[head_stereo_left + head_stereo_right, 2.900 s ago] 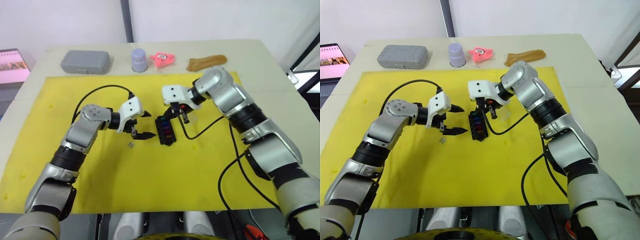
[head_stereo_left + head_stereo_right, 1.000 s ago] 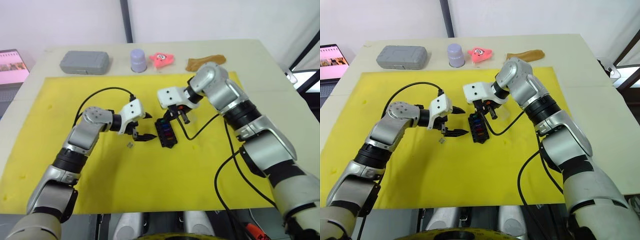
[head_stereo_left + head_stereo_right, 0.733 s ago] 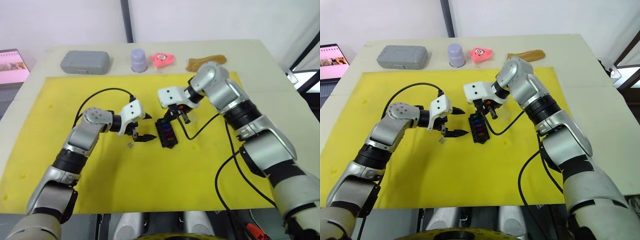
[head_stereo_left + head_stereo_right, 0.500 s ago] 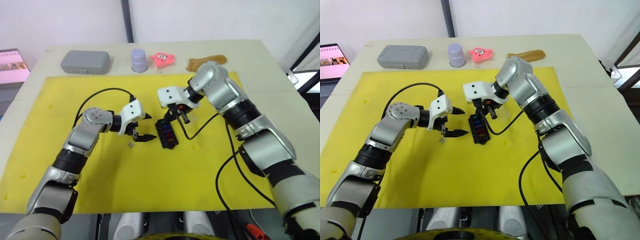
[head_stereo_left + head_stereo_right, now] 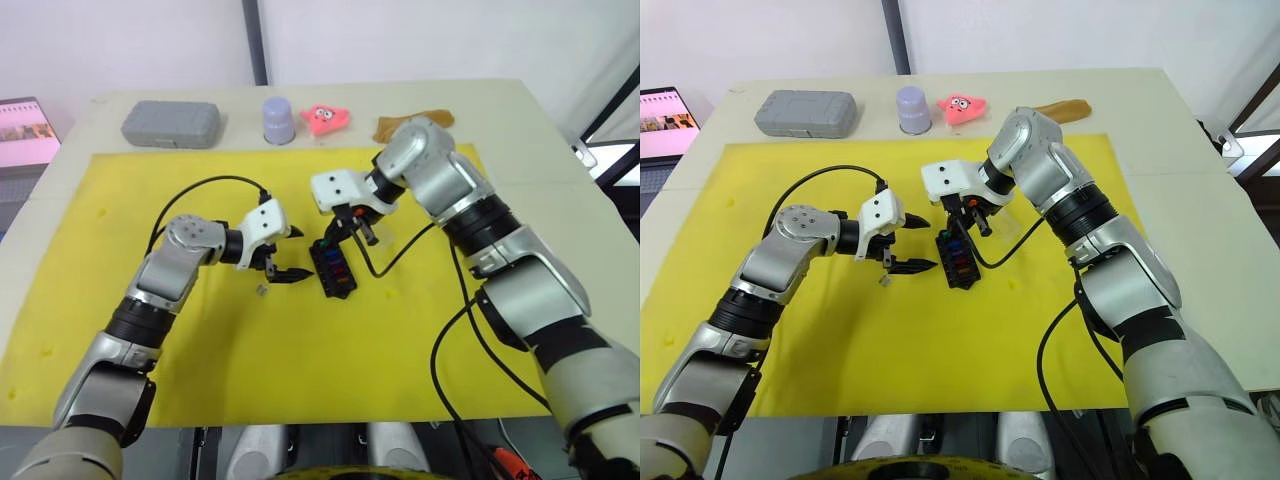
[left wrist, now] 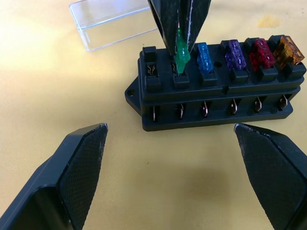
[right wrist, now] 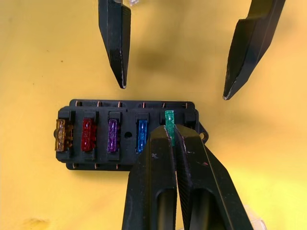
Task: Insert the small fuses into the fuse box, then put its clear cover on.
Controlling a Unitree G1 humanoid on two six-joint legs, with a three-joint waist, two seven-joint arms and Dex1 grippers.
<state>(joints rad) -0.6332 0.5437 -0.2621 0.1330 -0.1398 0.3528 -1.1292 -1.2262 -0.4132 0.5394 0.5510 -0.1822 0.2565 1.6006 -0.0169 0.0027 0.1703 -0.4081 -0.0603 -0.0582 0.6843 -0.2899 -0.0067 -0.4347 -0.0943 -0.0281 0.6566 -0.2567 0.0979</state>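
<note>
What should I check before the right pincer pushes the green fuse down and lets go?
1. Grip: right pincer is shut on the green fuse: ok.
2. Alignment: the fuse stands over the second slot from the free end of the fuse box, beside the blue fuse: ok.
3. Seating: fully home or not: cannot tell.
4. Left pincer is open, apart from the box: ok.
5. Last slot unfilled; grey fuse lies loose on the mat: not ok.
6. Clear cover lies on the mat beside the box, not on it: ok for now.
</note>
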